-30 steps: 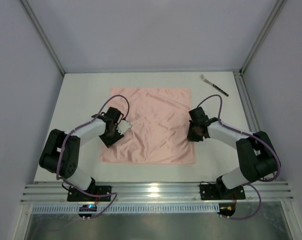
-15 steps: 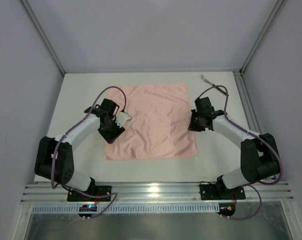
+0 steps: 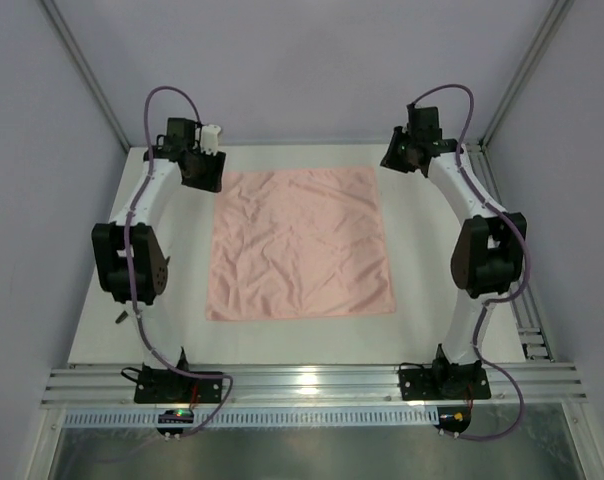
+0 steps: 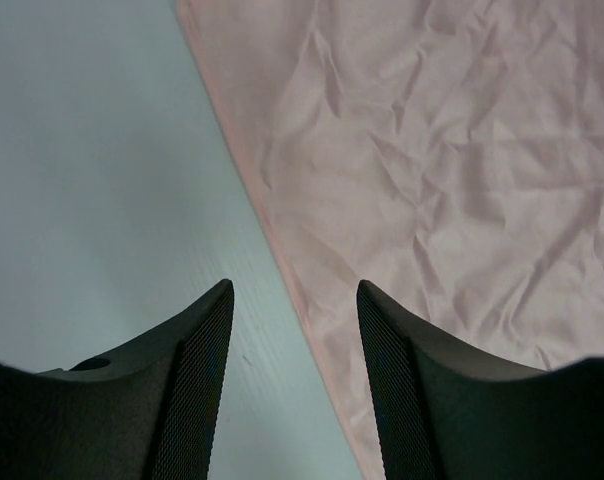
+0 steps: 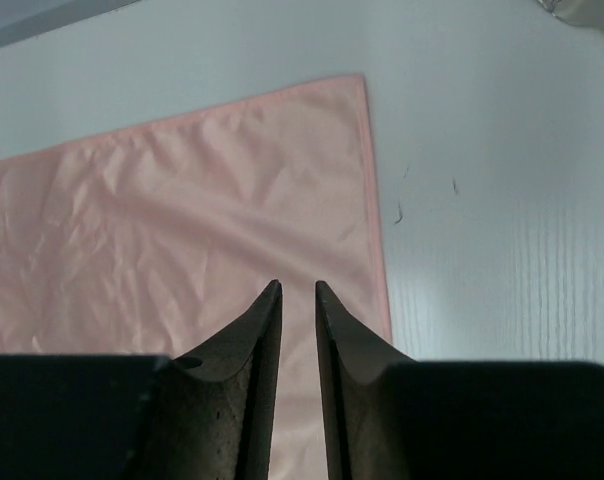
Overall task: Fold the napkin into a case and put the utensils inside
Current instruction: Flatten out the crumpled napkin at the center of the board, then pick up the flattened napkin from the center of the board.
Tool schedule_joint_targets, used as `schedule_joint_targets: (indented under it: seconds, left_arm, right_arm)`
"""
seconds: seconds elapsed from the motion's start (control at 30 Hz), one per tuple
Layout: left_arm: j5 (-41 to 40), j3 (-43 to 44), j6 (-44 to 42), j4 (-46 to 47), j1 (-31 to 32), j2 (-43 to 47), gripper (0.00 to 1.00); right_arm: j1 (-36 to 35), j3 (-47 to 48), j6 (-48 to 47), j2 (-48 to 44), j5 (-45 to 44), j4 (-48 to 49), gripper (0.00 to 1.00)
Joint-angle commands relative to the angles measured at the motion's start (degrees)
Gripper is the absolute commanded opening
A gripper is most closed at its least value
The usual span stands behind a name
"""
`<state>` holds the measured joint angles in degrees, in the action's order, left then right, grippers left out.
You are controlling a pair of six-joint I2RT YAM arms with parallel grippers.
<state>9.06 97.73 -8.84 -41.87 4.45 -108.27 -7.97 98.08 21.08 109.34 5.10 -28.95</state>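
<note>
Top view, napkin [image 3: 300, 245]: spread flat and creased in the middle of the table [image 3: 282, 340], with bare table on all four sides.
Top view, left gripper [image 3: 204, 172]: at the cloth's far left corner, arm stretched far out.
Top view, right gripper [image 3: 394, 158]: just beyond the far right corner, near the back wall.
Left wrist, fingers: spread apart with nothing between them, straddling the cloth's left hem; open table lies to the left.
Right wrist, fingers: parted by only a thin slit, holding nothing, over the cloth inside its right edge.
Right wrist, corner: the far corner lies flat, with bare table beyond it.
</note>
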Motion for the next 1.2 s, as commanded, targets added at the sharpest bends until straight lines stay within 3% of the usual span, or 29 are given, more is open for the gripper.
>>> schedule_joint_targets:
  seconds: [0.0, 0.17, 0.27, 0.6, 0.9, 1.1, 1.17]
  left_arm:
    - [-0.9, 9.7, 5.7, 0.9, -0.5, -8.0, 0.55]
    - [-2.6, 24.2, 10.2, 0.0, -1.9, -22.0, 0.57]
    - [-3.4, 32.3, 12.3, -0.1, -2.9, -28.0, 0.59]
    - [0.8, 39.8, 16.3, -1.3, -3.3, -38.9, 0.62]
    - [3.3, 41.8, 20.1, -1.6, -4.3, -42.5, 0.52]
    - [7.0, 42.8, 19.5, -0.7, -6.1, -44.2, 0.25]
    - [9.1, 42.8, 18.9, 0.2, -6.2, -44.0, 0.2]
  right_arm:
    - [1.0, 10.3, -0.6, 9.7, -0.5, -5.2, 0.24]
    - [2.4, 20.9, 3.8, 20.8, -1.8, -5.1, 0.34]
    - [2.7, 26.9, 7.3, 26.9, -2.6, -4.4, 0.47]
    - [2.7, 30.6, 15.6, 35.5, -2.4, -4.4, 0.49]
    - [2.7, 31.9, 16.3, 37.5, -0.4, -3.9, 0.46]
    - [2.8, 32.9, 16.5, 38.6, 0.7, -2.8, 0.31]
    - [2.8, 32.9, 17.0, 38.8, 2.1, -2.3, 0.3]
